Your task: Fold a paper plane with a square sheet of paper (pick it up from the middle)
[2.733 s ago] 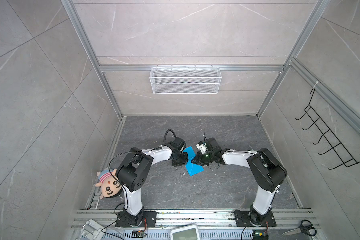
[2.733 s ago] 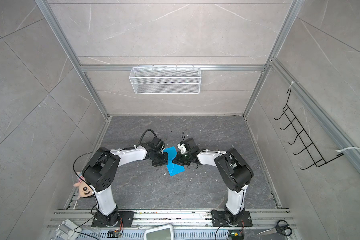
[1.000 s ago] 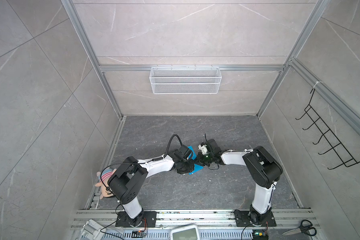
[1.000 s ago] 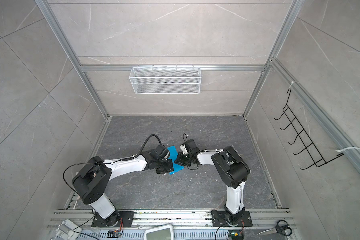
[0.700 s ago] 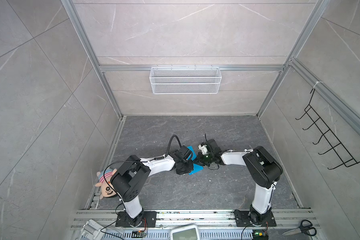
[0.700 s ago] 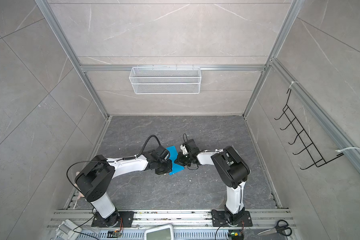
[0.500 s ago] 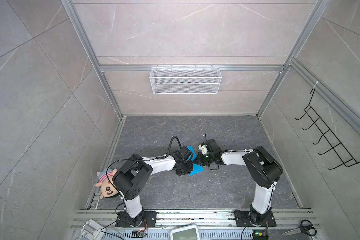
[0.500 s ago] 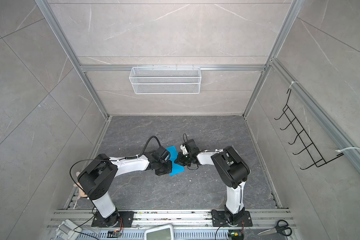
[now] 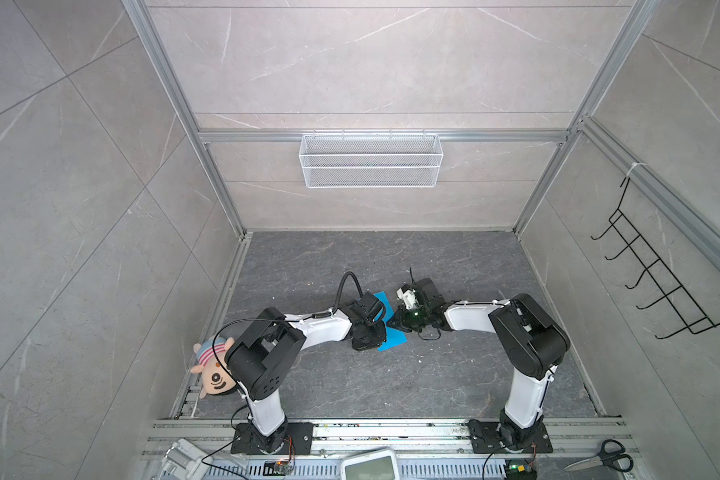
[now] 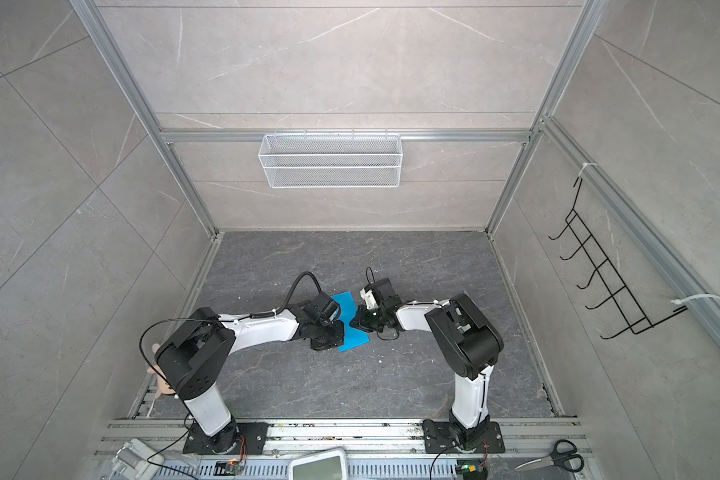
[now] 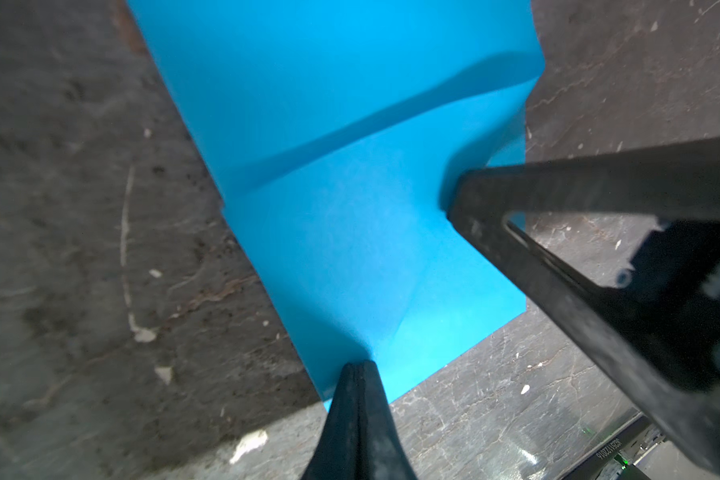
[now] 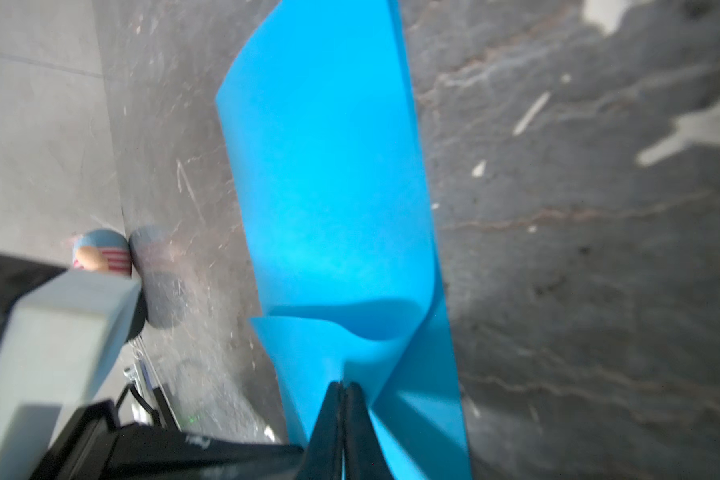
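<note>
On the middle of the dark grey counter, my left claw is closed, its tips on the near edge of the thin sky-blue square sheet of paper; just beyond, my right claw pinches a raised flap at the sheet's right edge.

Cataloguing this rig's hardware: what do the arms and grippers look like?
The left arm and right arm have white links and bulky black joint housings. A black cable loops over the left wrist; a white block and green light mark the right wrist. The left gripper and right gripper have slim, tapered black fingers.
</note>
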